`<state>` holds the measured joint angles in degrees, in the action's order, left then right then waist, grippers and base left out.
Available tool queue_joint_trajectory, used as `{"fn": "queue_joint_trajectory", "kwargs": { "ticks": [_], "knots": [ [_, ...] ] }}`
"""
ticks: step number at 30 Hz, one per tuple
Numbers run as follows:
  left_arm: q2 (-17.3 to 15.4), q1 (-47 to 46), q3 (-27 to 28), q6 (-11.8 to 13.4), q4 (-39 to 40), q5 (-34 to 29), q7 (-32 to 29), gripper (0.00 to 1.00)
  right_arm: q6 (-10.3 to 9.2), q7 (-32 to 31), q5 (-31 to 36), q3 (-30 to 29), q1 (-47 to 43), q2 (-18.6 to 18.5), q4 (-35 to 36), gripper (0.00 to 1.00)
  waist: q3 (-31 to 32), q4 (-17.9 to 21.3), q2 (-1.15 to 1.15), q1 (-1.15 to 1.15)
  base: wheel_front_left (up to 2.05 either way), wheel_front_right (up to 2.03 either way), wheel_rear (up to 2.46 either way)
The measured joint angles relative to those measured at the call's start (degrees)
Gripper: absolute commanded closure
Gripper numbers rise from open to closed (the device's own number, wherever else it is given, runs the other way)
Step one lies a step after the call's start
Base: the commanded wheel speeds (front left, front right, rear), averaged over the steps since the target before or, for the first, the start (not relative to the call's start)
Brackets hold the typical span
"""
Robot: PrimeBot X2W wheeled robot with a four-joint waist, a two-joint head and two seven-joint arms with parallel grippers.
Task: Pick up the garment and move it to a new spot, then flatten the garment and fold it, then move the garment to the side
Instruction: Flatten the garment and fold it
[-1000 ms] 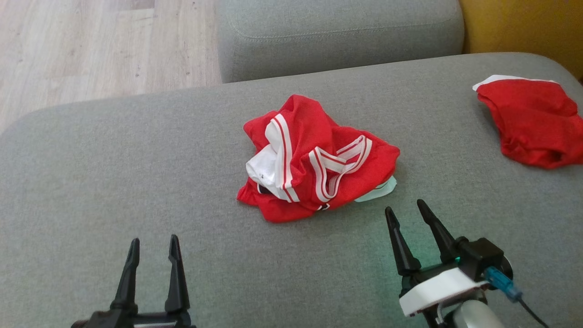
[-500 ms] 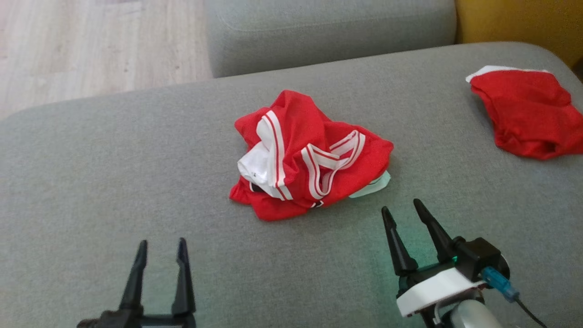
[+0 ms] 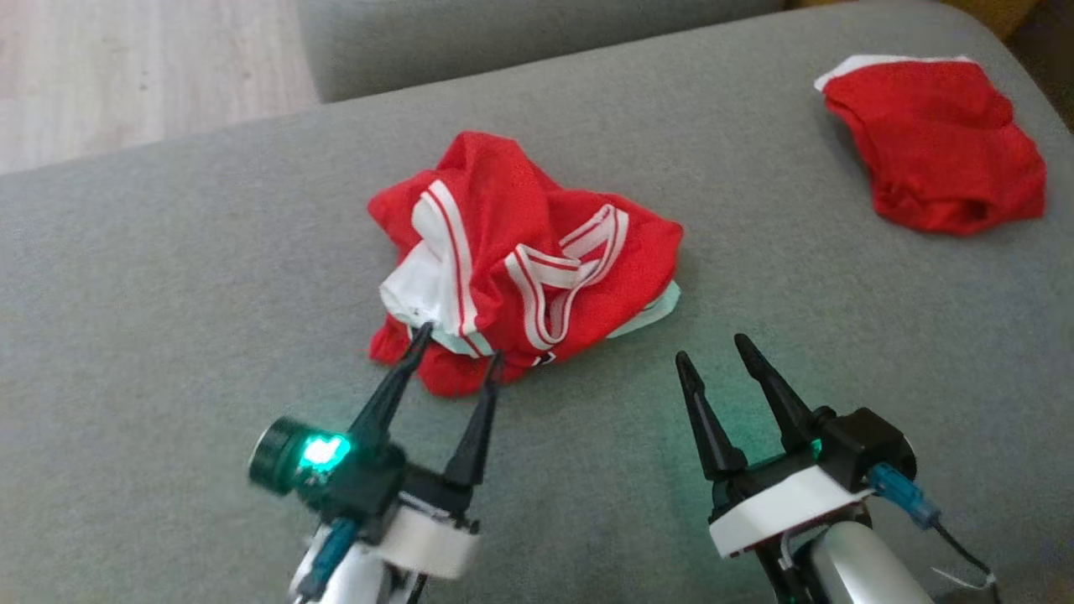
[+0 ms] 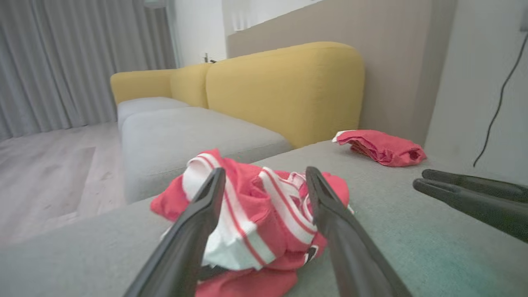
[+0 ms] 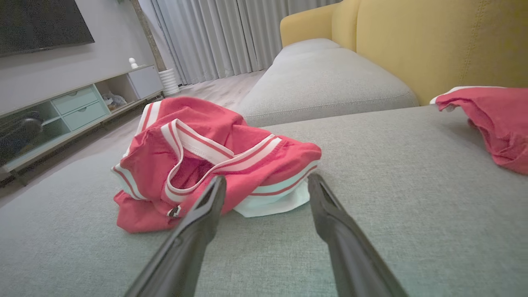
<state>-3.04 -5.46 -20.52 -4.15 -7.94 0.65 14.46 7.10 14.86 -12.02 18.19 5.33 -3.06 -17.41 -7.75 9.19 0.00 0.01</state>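
1. The left pincer [image 3: 460, 344] is held wide open and empty, its tips at the near edge of the crumpled red garment [image 3: 537, 243], seemingly so that a fold can be pinched.
2. The right pincer [image 3: 711, 347] is likewise spread and empty, held just short of the cloth, apparently in reserve.
3. The garment is seen bunched on the grey sofa seat [image 3: 168, 294], well apart from a second red garment [image 3: 931, 159].
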Motion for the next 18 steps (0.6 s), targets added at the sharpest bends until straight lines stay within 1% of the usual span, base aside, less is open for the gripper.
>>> {"fn": "queue_joint_trajectory", "kwargs": {
  "ticks": [5,8,9,11,13,16,18],
  "knots": [
    [0.02,-5.85,-3.69,-0.93,-4.59,-2.91,0.08,0.0,0.0,0.0,0.01,-0.03,0.26,0.0,0.05,0.0,-1.82,1.51,0.0,0.0,0.0,0.0,0.0],
    [0.0,-9.2,-5.38,-0.89,-8.47,-4.95,0.08,0.0,0.0,0.0,0.01,0.04,0.7,0.0,0.11,0.0,-3.06,2.04,0.0,0.0,0.0,0.0,0.0],
    [0.02,-10.14,-5.57,-0.42,-9.85,-5.67,0.09,0.0,0.0,0.0,0.01,0.11,1.05,0.0,0.12,0.0,-3.42,2.19,0.0,0.0,0.0,0.0,0.0],
    [-0.2,-11.91,-5.53,1.67,-12.79,-7.5,0.09,0.0,0.0,0.0,0.01,0.29,1.8,0.0,0.21,0.0,-4.07,2.54,0.0,0.0,0.0,0.0,0.0],
    [-0.9,-13.45,-5.5,4.15,-14.29,-9.84,0.09,0.0,0.0,0.0,0.01,0.52,2.54,0.0,0.23,0.0,-4.55,3.01,0.0,0.0,0.0,0.0,0.0],
    [-1.75,-15.29,-5.15,7.2,-16.19,-11.5,0.18,0.0,0.0,0.0,-0.02,0.51,2.91,0.0,0.26,0.0,-5.07,3.55,0.0,0.01,0.0,0.0,0.0],
    [-1.82,-15.56,-4.65,7.91,-18.12,-11.71,-0.34,0.0,0.0,0.0,-0.1,0.51,2.91,0.0,0.26,0.0,-5.11,3.75,0.0,0.0,0.0,0.0,0.0]
  ]
}}
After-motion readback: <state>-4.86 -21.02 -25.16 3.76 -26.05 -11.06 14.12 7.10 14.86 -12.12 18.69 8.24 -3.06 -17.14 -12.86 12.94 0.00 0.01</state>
